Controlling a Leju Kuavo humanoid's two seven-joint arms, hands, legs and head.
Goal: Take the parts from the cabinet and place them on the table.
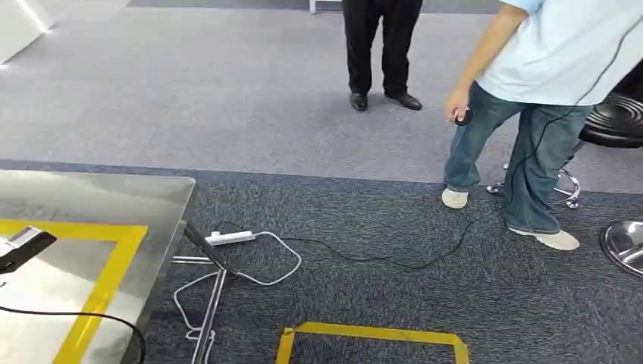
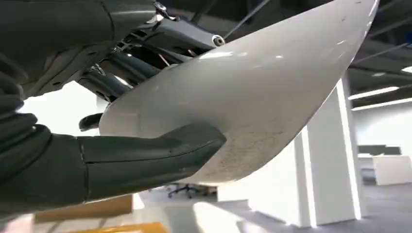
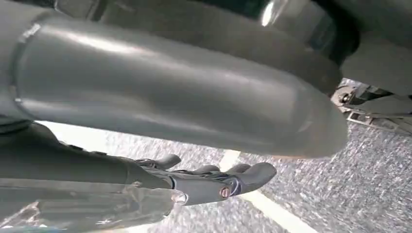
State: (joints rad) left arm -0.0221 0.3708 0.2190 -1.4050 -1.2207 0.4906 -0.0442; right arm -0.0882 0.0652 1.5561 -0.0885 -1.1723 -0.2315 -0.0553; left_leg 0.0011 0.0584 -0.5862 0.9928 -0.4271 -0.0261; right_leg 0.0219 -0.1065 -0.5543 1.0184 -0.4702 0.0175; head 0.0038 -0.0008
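The left hand (image 2: 97,160) grips a large, smooth, off-white curved shell part (image 2: 252,97); in the left wrist view its thick grey thumb (image 2: 150,153) presses across the part's pale face while darker fingers (image 2: 104,82) wrap the far edge. The right hand (image 3: 214,182) shows in the right wrist view with its dark fingers drawn together and slightly curled over grey carpet; a clear, crinkled film lies against its underside, and I cannot tell whether the hand holds it.

In the head view a steel-topped table (image 1: 114,197) marked with yellow tape (image 1: 106,280) stands at the near left, a dark part of my own body showing in front of it at the picture's left edge and a black cable (image 1: 76,315) running over its near part. Just right of the table a white power strip (image 1: 230,237) lies on the dark carpet among white and black cords. A yellow tape rectangle (image 1: 371,334) marks the floor at the near centre. A person in jeans and a pale shirt (image 1: 531,91) stands at the far right beside chrome stool bases, and another in black trousers (image 1: 383,45) stands farther off.
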